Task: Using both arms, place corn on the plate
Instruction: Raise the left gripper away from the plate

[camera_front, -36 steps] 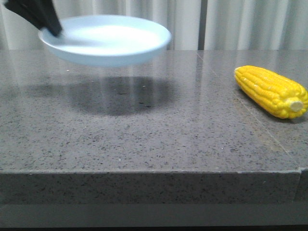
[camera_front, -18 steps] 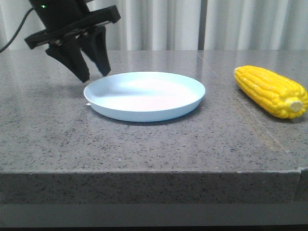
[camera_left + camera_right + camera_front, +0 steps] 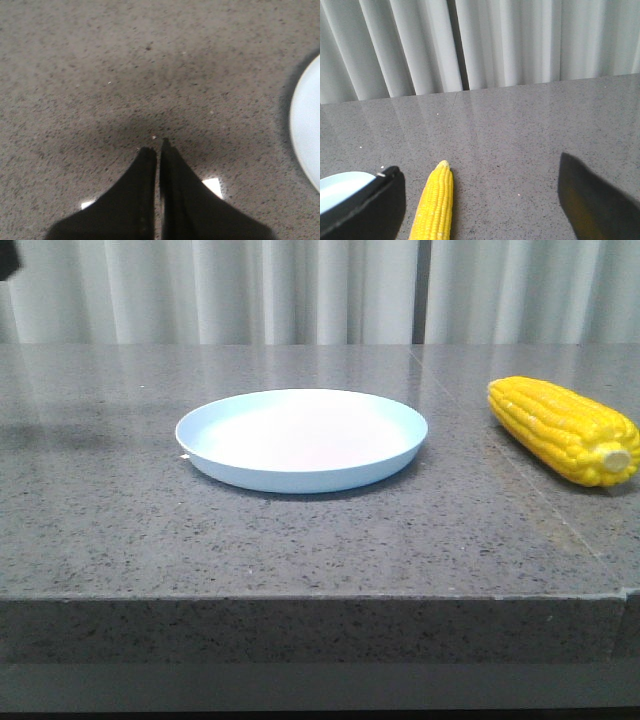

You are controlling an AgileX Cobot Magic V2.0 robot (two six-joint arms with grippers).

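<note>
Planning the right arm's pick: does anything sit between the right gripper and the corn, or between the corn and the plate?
Nothing visible does. The right gripper is open with the corn just ahead, and bare table separates the corn from the empty plate.

The plate point(image 3: 301, 439) sits mid-table point(image 3: 300, 540), with the corn point(image 3: 563, 429) lying well apart to its right.

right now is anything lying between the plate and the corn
No. In the front view only bare grey table separates the plate from the corn; they lie apart, not touching.
</note>
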